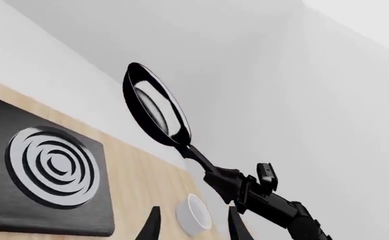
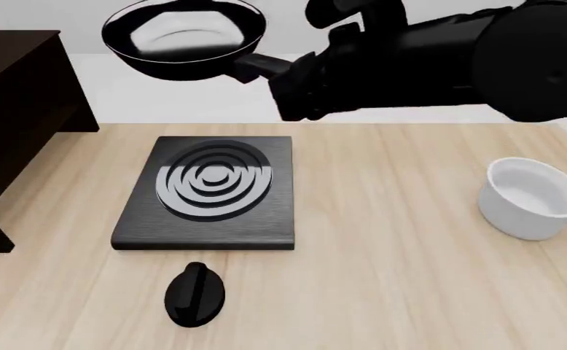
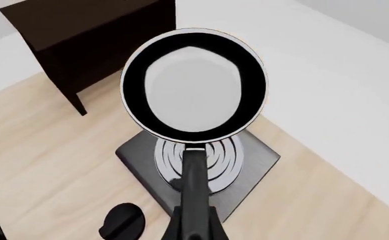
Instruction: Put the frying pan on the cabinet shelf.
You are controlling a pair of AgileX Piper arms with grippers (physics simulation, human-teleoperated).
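Right hand is clenching the pan by its handle and holding it high in the air, level, above the far edge of the burner. Pan is lifted clear of the desk, so the pickup looks done. Carrying it over to the cabinet at the far left and setting it on a shelf is what's left; pan isn't over the cabinet yet.

Left hand is out of the front view, well away from the bowl, fingertips spread, holding nothing.

Hard to see: cabinet is cut off at the left frame edge, and no shelf board is showing, only top and side panels. Right arm is blocking the handle's end and the fingers in the front view. Knob is sitting near the burner's front edge.
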